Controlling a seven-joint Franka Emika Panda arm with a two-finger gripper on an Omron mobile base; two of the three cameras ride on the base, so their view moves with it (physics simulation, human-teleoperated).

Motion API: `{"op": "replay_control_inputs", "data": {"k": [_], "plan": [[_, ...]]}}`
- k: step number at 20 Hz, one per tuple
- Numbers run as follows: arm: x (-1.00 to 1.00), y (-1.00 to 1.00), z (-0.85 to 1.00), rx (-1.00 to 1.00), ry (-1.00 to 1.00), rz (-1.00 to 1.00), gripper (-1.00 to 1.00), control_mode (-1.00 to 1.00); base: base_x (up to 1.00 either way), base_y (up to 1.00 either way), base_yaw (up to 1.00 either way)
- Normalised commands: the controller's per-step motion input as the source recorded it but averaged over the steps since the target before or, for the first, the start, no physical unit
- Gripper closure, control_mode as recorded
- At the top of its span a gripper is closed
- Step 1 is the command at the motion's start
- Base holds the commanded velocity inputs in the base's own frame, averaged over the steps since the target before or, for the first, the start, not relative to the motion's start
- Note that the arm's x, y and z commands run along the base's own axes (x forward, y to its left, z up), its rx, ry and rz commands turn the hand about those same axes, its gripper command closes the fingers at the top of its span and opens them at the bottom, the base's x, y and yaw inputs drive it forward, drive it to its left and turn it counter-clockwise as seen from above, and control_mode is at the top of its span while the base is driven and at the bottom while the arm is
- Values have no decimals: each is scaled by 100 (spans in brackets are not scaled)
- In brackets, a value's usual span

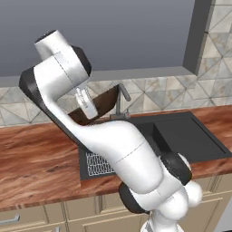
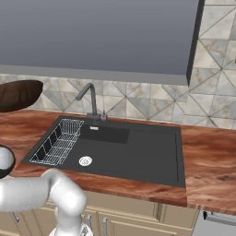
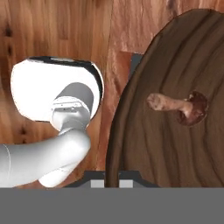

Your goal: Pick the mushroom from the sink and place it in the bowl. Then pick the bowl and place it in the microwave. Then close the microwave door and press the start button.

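Arm (image 1: 113,149) is being seen rising from lower right, bending up and left over the sink (image 1: 181,136). The bowl (image 1: 97,106), dark wood, is being held tilted above the counter (image 1: 36,158), behind the forearm, just left of the tap (image 1: 121,99). Wire rack (image 1: 97,164) is lying at basin's front left. Gripper itself is being seen just below the wrist, closed on the bowl's rim.

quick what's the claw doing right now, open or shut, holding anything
claw: shut on the rim of the bowl, which is lifted off the counter with the mushroom lying inside.
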Motion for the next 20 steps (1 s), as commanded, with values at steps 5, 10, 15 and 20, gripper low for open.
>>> {"op": "replay_control_inputs", "data": {"k": [5, 10, 15, 20], "plan": [[-60, -100, 49, 10, 3, 25, 100, -100, 0, 0, 0], [-39, -100, 7, 5, 0, 26, 100, -100, 0, 0, 0], [1, -96, 0, 0, 0, 20, 100, -100, 0, 0, 0], [6, -74, 1, 4, 0, 12, 100, -100, 0, 0, 0]]}}
